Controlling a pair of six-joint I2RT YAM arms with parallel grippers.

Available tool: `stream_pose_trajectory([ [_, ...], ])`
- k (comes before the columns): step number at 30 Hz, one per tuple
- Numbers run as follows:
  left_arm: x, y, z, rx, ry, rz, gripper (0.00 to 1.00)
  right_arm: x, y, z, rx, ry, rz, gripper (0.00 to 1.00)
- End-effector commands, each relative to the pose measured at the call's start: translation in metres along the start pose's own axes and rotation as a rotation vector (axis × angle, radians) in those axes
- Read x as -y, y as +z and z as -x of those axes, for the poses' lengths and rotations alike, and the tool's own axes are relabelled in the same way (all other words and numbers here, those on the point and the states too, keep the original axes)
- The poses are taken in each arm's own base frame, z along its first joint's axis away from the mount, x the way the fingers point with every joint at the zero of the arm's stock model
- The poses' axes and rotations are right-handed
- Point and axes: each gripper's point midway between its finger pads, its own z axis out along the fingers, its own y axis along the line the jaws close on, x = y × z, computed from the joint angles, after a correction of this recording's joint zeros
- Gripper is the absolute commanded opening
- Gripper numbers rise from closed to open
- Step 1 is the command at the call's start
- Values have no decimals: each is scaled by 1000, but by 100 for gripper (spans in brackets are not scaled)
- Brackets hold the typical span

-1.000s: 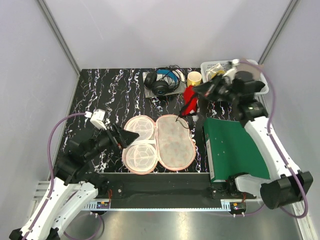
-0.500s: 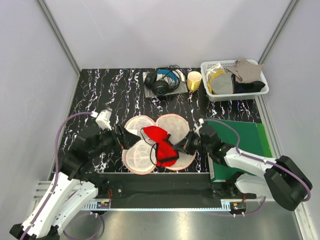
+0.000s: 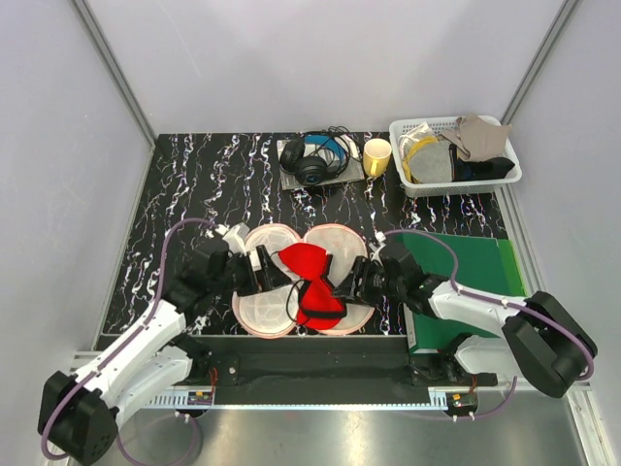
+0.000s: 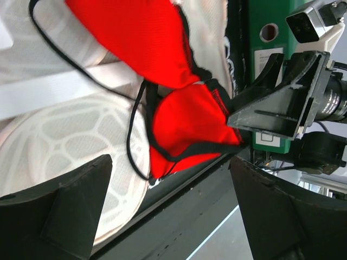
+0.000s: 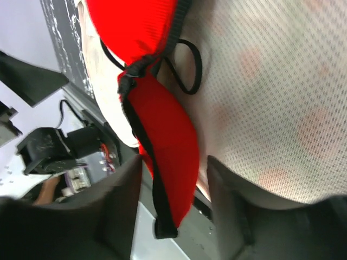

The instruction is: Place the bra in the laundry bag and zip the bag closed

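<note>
Lying across the opened laundry bag, the bra has one red cup on the pale upper lobes and the other cup at the near edge of the bag. Its thin black strap curls over the mesh. The left gripper hovers just beside the bra on the left, its jaws wide and holding nothing. The right gripper is low on the right, and its jaws stand partly apart with the end of the lower cup between them. A green binder lies on the surface, right of the bag.
</note>
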Motion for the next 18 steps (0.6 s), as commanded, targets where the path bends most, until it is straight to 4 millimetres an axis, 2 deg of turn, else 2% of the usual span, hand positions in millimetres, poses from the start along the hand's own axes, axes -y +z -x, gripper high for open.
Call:
stream_pose_trajectory([
  [1,27,9,29,99,40,-118,94,-19,-11,18,52,-187,-6,63],
  [2,24,15,29,92,30,-105,94,-23,-12,21,63,-216,0,68],
  [6,19,31,47,127,9,-64,89,-27,-8,22,41,-245,5,75],
  [8,9,42,52,124,1,-14,88,-21,-3,19,10,-251,-8,76],
  [9,12,44,60,135,22,-6,85,-18,-1,18,7,-251,-17,78],
  [10,10,48,59,120,26,11,84,-14,2,18,3,-247,-33,78],
  [14,30,44,63,141,102,-29,81,-7,6,22,6,-245,-70,78],
  [16,43,39,55,140,176,-68,80,-4,9,20,-5,-234,-81,76],
  [17,44,38,48,134,197,-76,80,-3,9,20,-7,-227,-82,76],
  [18,53,37,38,129,260,-112,80,-3,10,19,-12,-220,-81,75],
])
